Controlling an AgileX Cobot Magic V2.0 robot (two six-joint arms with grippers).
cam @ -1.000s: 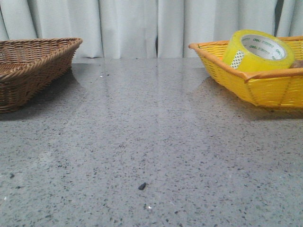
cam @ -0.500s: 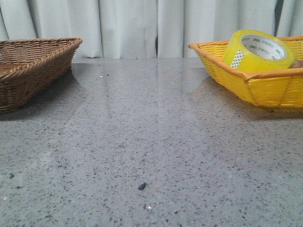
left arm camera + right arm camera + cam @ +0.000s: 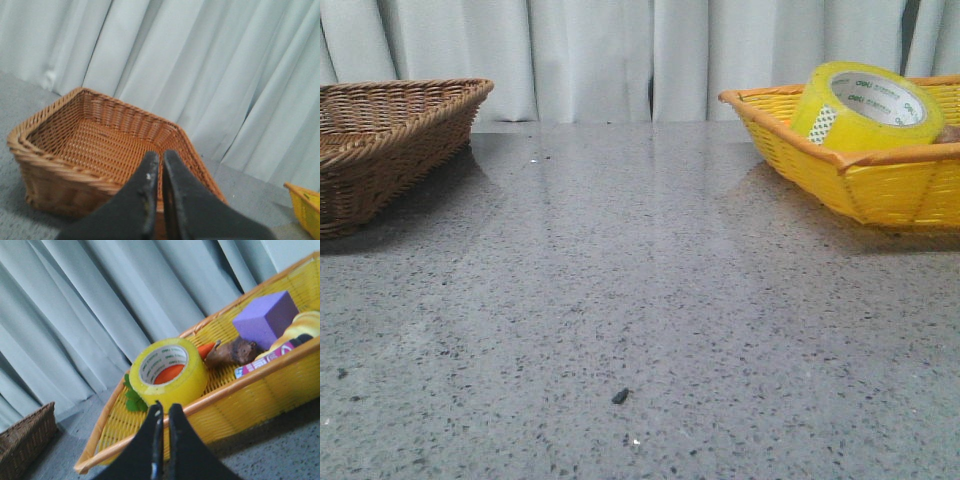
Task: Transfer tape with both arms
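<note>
The tape (image 3: 865, 105) is a wide yellow roll with a white printed core. It leans inside the yellow basket (image 3: 880, 185) at the right of the table. In the right wrist view the tape (image 3: 170, 371) sits in the yellow basket (image 3: 240, 395) over an orange object. My right gripper (image 3: 164, 410) is shut and empty, in front of the basket's near rim, short of the tape. My left gripper (image 3: 160, 159) is shut and empty, in front of the brown wicker basket (image 3: 80, 150). Neither gripper shows in the front view.
The brown wicker basket (image 3: 390, 140) stands at the table's left. The yellow basket also holds a purple block (image 3: 265, 317), a brown lumpy item (image 3: 232, 352), green leaves (image 3: 134, 399) and a packet (image 3: 272, 356). Grey curtains (image 3: 640, 55) hang behind the table.
The front view has shifted very slightly; the tape and both baskets stay where they were.
</note>
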